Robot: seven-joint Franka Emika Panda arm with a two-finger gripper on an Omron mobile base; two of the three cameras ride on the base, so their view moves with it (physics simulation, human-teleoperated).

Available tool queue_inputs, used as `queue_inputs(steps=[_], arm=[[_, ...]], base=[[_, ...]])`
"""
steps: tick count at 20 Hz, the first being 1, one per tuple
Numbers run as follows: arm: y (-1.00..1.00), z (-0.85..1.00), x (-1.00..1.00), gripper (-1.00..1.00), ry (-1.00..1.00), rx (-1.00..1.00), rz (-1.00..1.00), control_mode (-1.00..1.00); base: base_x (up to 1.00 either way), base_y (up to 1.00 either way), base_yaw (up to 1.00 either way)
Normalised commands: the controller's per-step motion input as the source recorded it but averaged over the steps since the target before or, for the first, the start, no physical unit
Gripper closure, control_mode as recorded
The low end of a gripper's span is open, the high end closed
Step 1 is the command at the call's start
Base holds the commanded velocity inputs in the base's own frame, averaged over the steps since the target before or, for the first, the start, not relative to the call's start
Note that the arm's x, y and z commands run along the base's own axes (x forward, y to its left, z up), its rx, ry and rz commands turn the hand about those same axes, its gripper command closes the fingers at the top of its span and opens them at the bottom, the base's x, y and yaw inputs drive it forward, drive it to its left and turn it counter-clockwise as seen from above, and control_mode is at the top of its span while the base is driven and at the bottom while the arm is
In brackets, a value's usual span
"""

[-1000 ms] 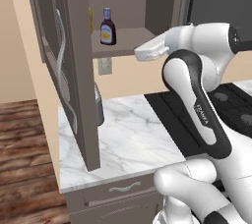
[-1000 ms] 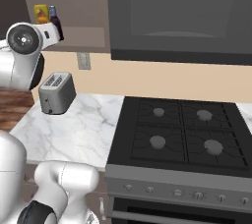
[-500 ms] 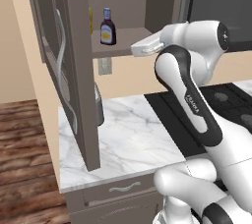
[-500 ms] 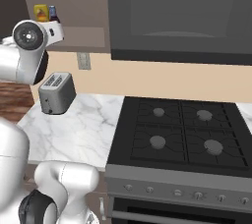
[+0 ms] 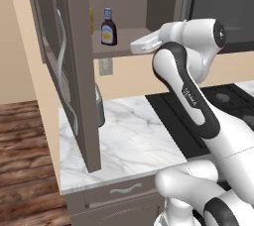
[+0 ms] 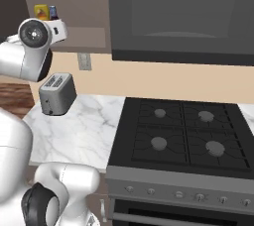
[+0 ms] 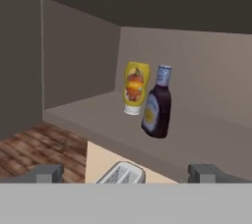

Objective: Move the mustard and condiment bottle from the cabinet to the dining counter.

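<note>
1. The cabinet (image 5: 74,71) is open; its panelled door with the long curved silver handle (image 5: 62,66) swings out toward the left base view camera.
2. The condiment bottle (image 5: 108,27) stands upright on the lower board of the cabinet, near the front edge. It is dark purple-brown, with a pale cap and a cream-yellow label.
3. The mustard (image 7: 135,88) stands just beside the condiment bottle on the same board. In the hand view the two bottles look very close together, but I cannot tell if they touch. In the left base view only a thin yellow strip of the mustard is seen behind the door edge.
4. In the right base view, both bottles show as small shapes at the upper left, above the arm's white joint.
5. The gripper (image 7: 126,171) is open: its two dark tips stand wide apart at the bottom of the hand view, and nothing is between them. It points at the bottles but is well apart from them, outside the cabinet.
6. A silver toaster (image 6: 57,92) sits on the small marble worktop (image 5: 129,141) under the cabinet.
7. A black stove (image 6: 183,136) with four burners is beside this worktop, on its right.
</note>
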Motion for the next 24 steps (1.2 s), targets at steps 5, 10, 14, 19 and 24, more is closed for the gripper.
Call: queue_inputs(steps=[5,10,14,19,24], arm=[[0.00,0.00,0.14,-1.00,0.00,0.00,0.00,-1.00],[0.00,0.00,0.13,-1.00,0.00,0.00,0.00,-1.00],[-0.02,0.00,0.12,-1.00,0.00,0.00,0.00,-1.00],[-0.01,0.00,0.12,-1.00,0.00,0.00,0.00,-1.00],[0.06,0.00,0.13,-1.00,0.00,0.00,0.00,-1.00]], base=[[0.00,0.00,0.00],[0.00,0.00,0.00],[0.00,0.00,0.00],[0.00,0.00,0.00],[0.00,0.00,0.00]])
